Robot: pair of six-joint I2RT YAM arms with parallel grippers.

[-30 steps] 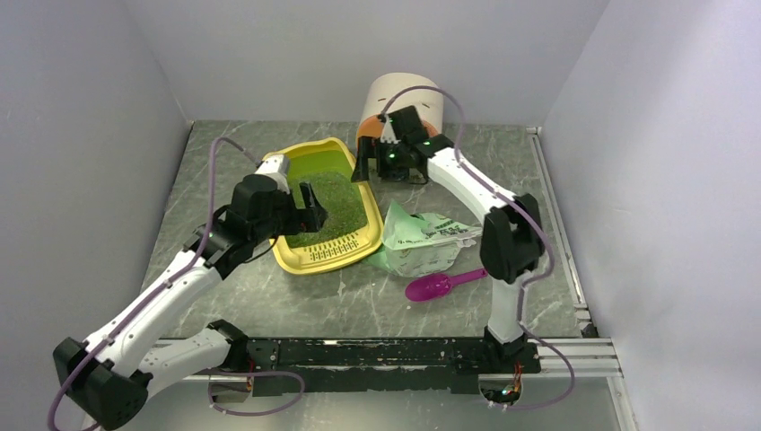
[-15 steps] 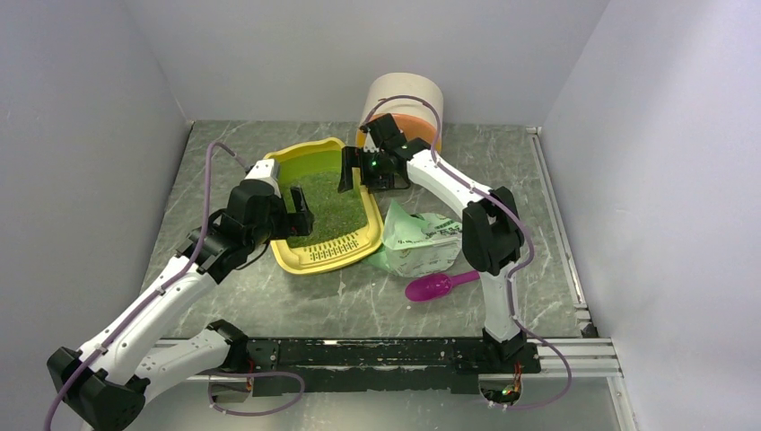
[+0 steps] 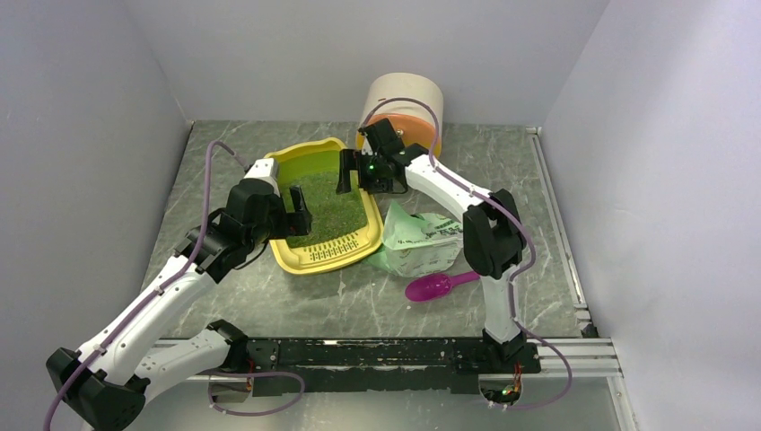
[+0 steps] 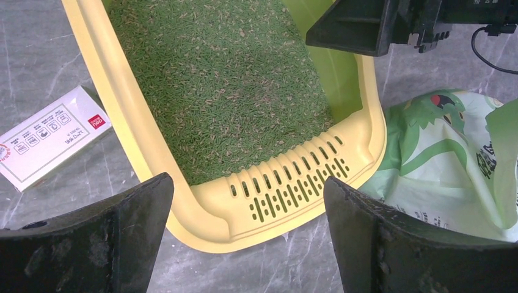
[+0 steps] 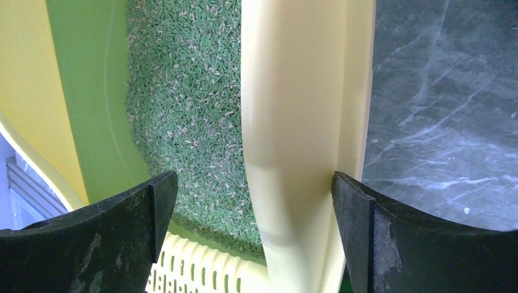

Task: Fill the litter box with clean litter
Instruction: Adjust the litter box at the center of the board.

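Observation:
The yellow litter box [image 3: 357, 250] lies mid-table with its slotted grille at the near end. Greenish-grey clean litter [image 3: 330, 208] covers its floor. My left gripper [image 3: 297, 212] hangs open above the box's left near part. In the left wrist view it [image 4: 247, 184] stands wide over the grille [image 4: 287, 190], with litter [image 4: 226, 91] beyond and nothing between the jaws. My right gripper [image 3: 352, 171] is open at the box's right rim. In the right wrist view it [image 5: 253, 183] straddles that rim [image 5: 293, 122], one finger over the litter [image 5: 183, 104], the other outside over the table.
A pale green and white bag [image 3: 422, 238] lies right of the box, touching its corner. A magenta scoop [image 3: 435, 285] lies nearer, by the bag. A round beige-orange container [image 3: 404, 101] stands at the back. A white carton [image 4: 49, 137] lies left of the box.
My right gripper has moved left from in front of the container to the box's right rim. My left gripper has drawn back slightly toward the box's left side. Both stay open.

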